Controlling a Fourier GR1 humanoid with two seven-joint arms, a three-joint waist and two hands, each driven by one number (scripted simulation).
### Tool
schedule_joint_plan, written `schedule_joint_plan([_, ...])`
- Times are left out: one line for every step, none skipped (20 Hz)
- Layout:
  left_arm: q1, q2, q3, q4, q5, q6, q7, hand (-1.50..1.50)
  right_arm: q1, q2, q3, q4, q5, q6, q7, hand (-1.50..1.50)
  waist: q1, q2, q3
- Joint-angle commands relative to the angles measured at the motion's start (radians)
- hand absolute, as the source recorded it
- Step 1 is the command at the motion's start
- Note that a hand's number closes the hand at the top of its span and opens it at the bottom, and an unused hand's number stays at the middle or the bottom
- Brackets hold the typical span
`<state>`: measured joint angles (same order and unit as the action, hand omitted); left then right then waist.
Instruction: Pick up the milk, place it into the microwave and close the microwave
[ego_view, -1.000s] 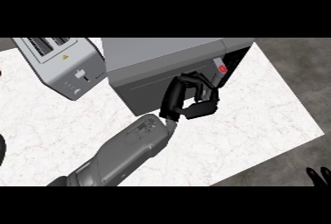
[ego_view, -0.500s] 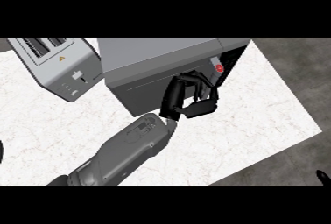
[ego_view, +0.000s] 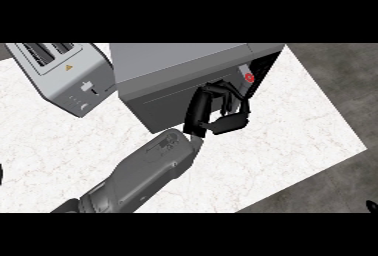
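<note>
Grey forearm rises from lower left to frame centre; black left hand (ego_view: 218, 111) has curled fingers against the front of the grey box-shaped microwave (ego_view: 173, 67), holding nothing visible. Milk not identifiable; a red-and-white spot shows on the end of the microwave's door handle, beside the dark control panel. Silver two-slot toaster (ego_view: 63, 75) upper left on white marble counter (ego_view: 295, 130). Right hand's pose cannot be told.

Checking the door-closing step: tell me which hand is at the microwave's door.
Left. The left hand is at the microwave's door, which is already shut. The right hand barely shows at the view's lower right edge, far off.
</note>
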<state>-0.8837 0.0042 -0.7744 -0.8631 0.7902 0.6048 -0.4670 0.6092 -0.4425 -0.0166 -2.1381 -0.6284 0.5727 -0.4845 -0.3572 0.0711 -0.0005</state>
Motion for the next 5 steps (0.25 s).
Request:
schedule_joint_plan([-0.084, -0.004, 0.032, 0.086, 0.022, -0.035, 0.007, 1.50, 0.010, -0.010, -0.001, -0.010, -0.017, 0.016, 0.001, -1.50, -0.012, 0.017, 0.000])
schedule_joint_plan([-0.094, -0.004, 0.039, 0.088, 0.031, -0.030, 0.016, 1.50, 0.014, -0.014, -0.005, -0.003, -0.018, 0.021, 0.001, -1.50, -0.014, 0.015, 0.002])
schedule_joint_plan([-0.090, -0.004, 0.036, 0.089, 0.033, -0.030, 0.012, 1.50, 0.014, -0.018, -0.010, -0.019, -0.023, 0.020, 0.002, -1.50, -0.021, 0.016, 0.000])
schedule_joint_plan([-0.092, -0.004, 0.028, 0.094, 0.033, -0.036, 0.014, 1.50, 0.016, -0.030, -0.017, -0.011, -0.026, 0.029, 0.006, -1.50, -0.014, 0.016, 0.002])
schedule_joint_plan([-0.076, -0.004, 0.027, 0.099, 0.036, -0.033, -0.004, 1.50, 0.023, -0.024, -0.011, -0.019, -0.024, 0.034, 0.000, -1.50, -0.017, 0.013, 0.001])
